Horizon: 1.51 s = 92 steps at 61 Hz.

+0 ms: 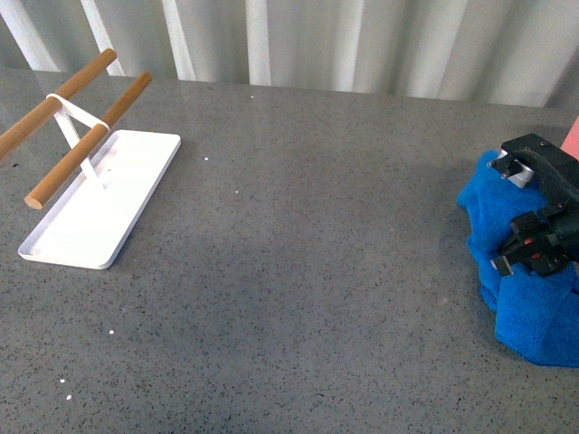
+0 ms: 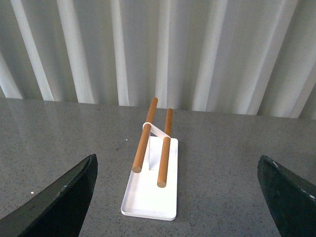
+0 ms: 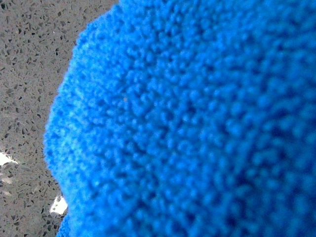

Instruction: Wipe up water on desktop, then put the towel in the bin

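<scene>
The bright blue plush towel (image 1: 529, 312) is bunched at the far right of the dark grey speckled desktop (image 1: 308, 271). My right gripper (image 1: 525, 253) is shut on the towel, its black body pressed into the folds. In the right wrist view the towel (image 3: 197, 123) fills nearly the whole frame and hides the jaws. A pale pink corner of the bin (image 1: 571, 136) shows at the right edge, just behind the gripper. My left gripper (image 2: 177, 197) is open and empty, its two dark fingers (image 2: 59, 202) wide apart over bare desktop, pointing at the white tray.
A flat white tray (image 1: 101, 203) with a stand of two wooden rods (image 1: 86, 140) lies at the left rear; it also shows in the left wrist view (image 2: 150, 190). A ribbed white wall (image 1: 317, 41) runs behind the desktop. A few white flecks dot the surface.
</scene>
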Motion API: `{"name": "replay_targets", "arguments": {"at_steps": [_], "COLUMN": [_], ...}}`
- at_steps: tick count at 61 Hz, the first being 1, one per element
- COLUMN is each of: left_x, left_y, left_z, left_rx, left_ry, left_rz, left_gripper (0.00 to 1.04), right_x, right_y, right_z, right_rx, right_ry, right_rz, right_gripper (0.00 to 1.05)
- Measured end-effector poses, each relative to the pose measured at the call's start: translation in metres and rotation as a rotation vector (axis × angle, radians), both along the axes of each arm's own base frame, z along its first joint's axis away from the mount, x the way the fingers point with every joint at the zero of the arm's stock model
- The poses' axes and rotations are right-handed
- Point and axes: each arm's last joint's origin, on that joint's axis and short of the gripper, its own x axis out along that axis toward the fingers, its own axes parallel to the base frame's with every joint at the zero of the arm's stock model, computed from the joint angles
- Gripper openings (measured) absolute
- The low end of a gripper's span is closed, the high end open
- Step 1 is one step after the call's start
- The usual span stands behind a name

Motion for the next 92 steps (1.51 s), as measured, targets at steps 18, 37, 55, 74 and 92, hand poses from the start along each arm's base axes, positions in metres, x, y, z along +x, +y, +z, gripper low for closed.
{"name": "replay_targets", "arguments": {"at_steps": [18, 37, 55, 74, 92], "left_x": [0.000, 0.000, 0.000, 0.000, 0.000], "left_y": [0.000, 0.000, 0.000, 0.000, 0.000], "left_z": [0.000, 0.000, 0.000, 0.000, 0.000], "left_rx": [0.000, 0.000, 0.000, 0.000, 0.000], "left_ry": [0.000, 0.000, 0.000, 0.000, 0.000], "left_rz": [0.000, 0.000, 0.000, 0.000, 0.000], "left_gripper": [0.98, 0.98, 0.98, 0.98, 0.98], "right_x": [0.012, 0.063, 0.130, 0.154, 0.094], "right_y": [-0.019, -0.035, -0.004, 0.082, 0.167], "right_z": [-0.004, -0.004, 0.002, 0.004, 0.005], "right_rx": [0.038, 0.024, 0.021, 0.110, 0.145], "right_ry": [0.017, -0.005, -0.053, -0.068, 0.010], "right_rz": [-0.071, -0.133, -0.085, 0.041, 0.299], "right_gripper": [0.05, 0.05, 0.05, 0.05, 0.05]}}
